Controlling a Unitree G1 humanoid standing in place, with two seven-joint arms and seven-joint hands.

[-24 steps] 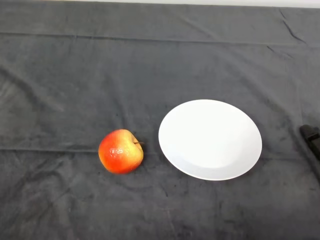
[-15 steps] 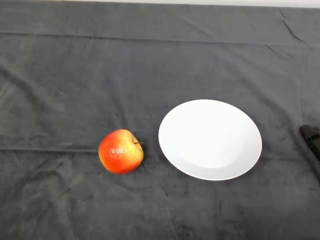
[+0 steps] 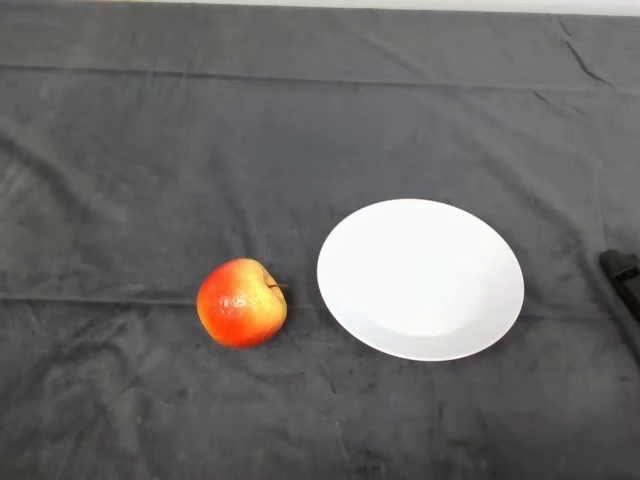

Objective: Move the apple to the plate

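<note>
the round red-and-yellow apple (image 3: 241,303) is sitting on the dark grey cloth (image 3: 150,150) over the bench, stem poking off toward the right, a bit left of centre. just to its right, close but not touching, is the plain white round plate (image 3: 420,279) with nothing on it. so the apple's not on the plate yet, basically nothing of the job is done from how things lie. no hand or arm anywhere in the head view, so i can't say whether the hand is open or closed. there's a small black thing (image 3: 622,272) poking in at the right edge, can't tell what it is. looks to me like step one: the left hand needs to come in from the lower left, wrap around the apple, lift, and carry it the short hop right.
</note>
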